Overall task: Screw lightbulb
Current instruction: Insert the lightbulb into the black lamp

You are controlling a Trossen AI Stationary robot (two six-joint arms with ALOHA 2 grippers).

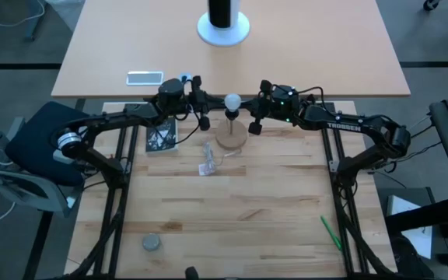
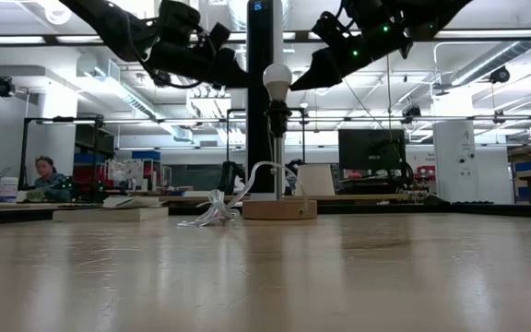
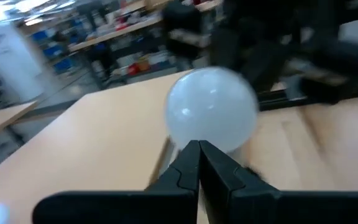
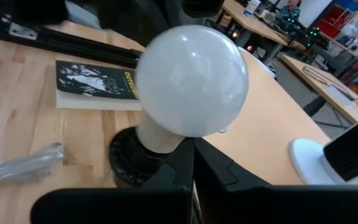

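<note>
Wooden surface (image 1: pixel 232 202), workshop room behind. Left wrist view is blurred, and the far arm there is only a dark smear. Lightbulb (image 1: pixel 232 101) sits upright in the black socket (image 4: pixel 129 158) on the round wooden base (image 1: pixel 232 136), between the two claws. Left claw (image 1: pixel 202 99) and right claw (image 1: pixel 259 103) flank it closely, both fully closed, holding nothing; contact with the bulb unclear
</note>
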